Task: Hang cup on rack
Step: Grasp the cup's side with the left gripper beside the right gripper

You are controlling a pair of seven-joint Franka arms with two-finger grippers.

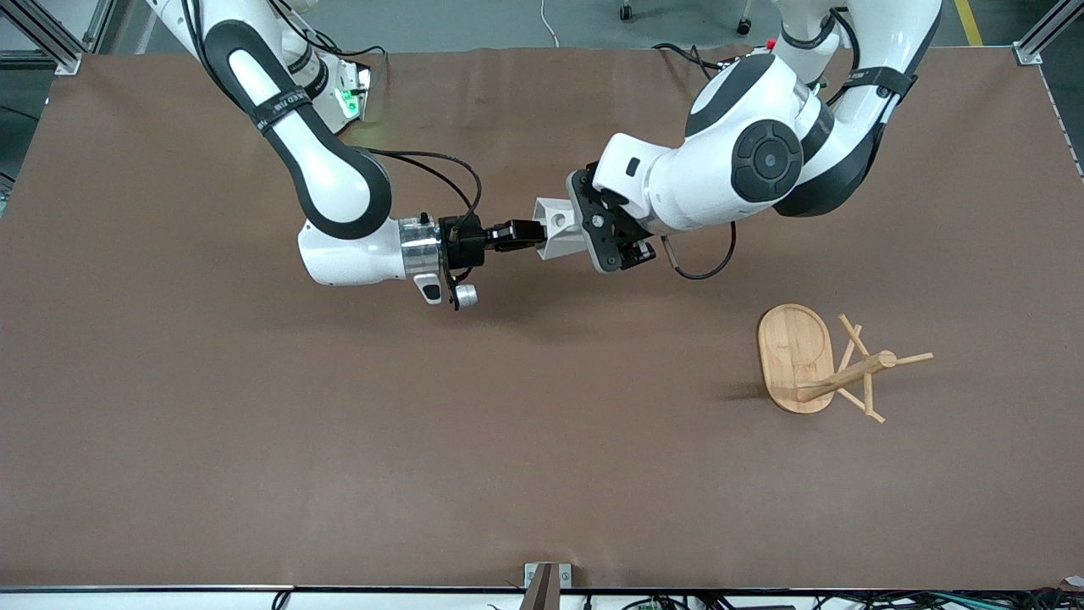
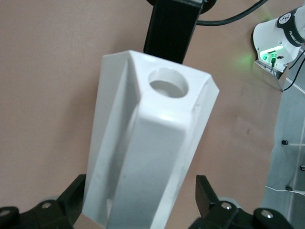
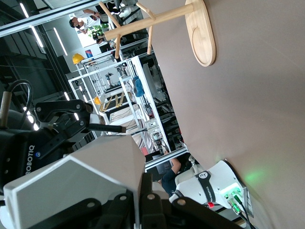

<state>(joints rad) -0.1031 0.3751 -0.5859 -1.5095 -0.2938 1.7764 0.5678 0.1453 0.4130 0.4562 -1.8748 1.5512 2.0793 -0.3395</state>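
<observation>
Mid-air over the middle of the brown desk [image 1: 254,440], my two claws meet on the cup [image 1: 555,229]. My right claw [image 1: 529,236] pinches the cup's rim, one finger [image 3: 145,191] inside the wide mouth and the wall pressed between the pads. My left claw [image 1: 584,227] stands at the cup's other end, its fingers [image 2: 207,193] spread on either side of the faceted body; whether they touch the cup I cannot tell. The cup lies on its side in the air between us, a round hole showing in the front view and in my left wrist view [image 2: 167,82].

The rack [image 1: 817,364] stands on the desk toward my left arm's end, well apart from the cup and nearer to the front camera. Its oval base sits flat, the post rises from it, and thin pegs stick out from the post; nothing hangs on them.

Writing that can be read: "ROBOTIQ" in white letters on the black body of my left claw, seen from my right wrist [image 3: 31,160], and "FRANKA" on the white base of my right arm [image 2: 281,38], where a green light glows.
</observation>
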